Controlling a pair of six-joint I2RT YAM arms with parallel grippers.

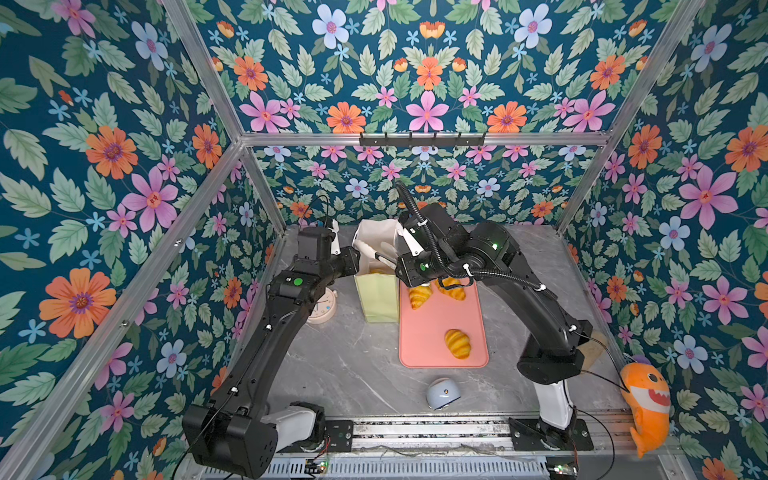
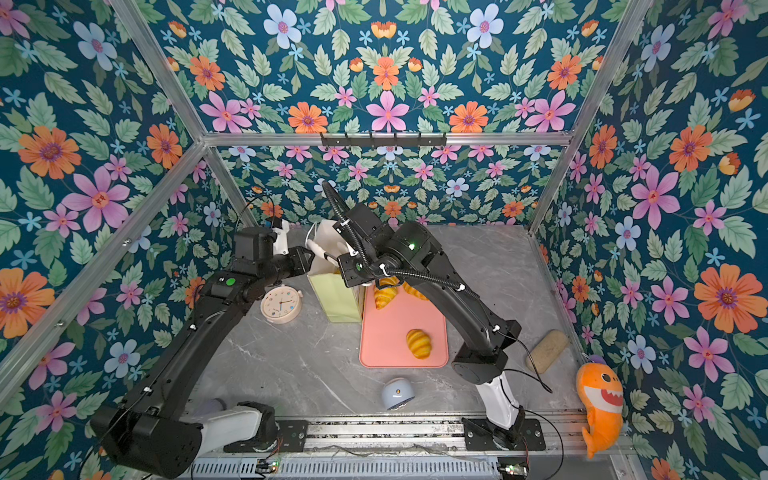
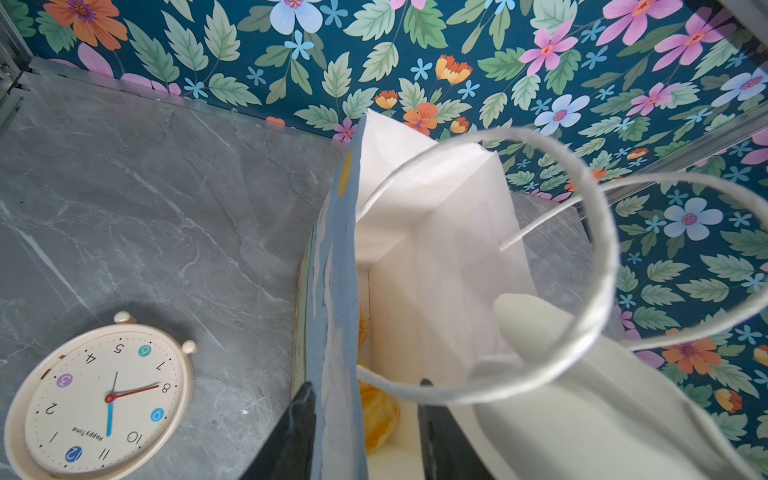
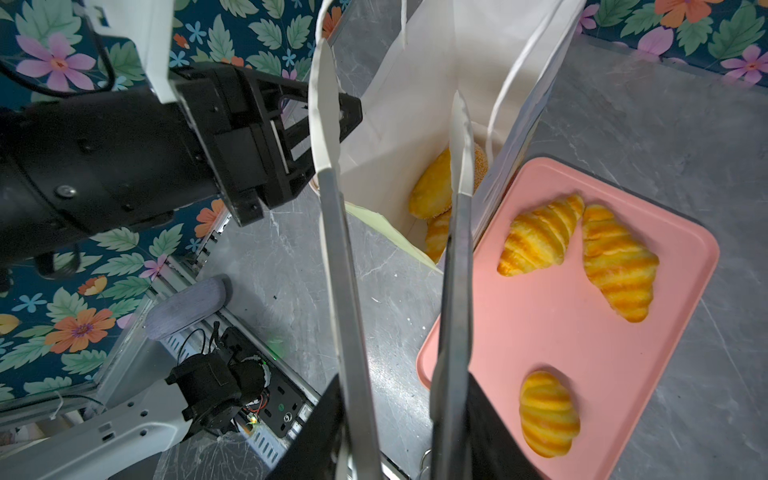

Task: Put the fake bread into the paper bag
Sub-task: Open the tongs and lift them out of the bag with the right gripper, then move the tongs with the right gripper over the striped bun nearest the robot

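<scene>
Three croissants (image 1: 458,343) on tray (image 1: 440,320), one bag (image 1: 378,299)

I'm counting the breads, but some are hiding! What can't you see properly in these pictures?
What lies deep in the paper bag: right wrist view shows one seeded bun and a croissant edge; bag walls and an arm of the tongs in the right gripper hide any more.
Two far croissants on the pink tray: in both top views, the right arm covers parts.
Bag's printed face: left wrist view, edge-on and blurred.
</scene>
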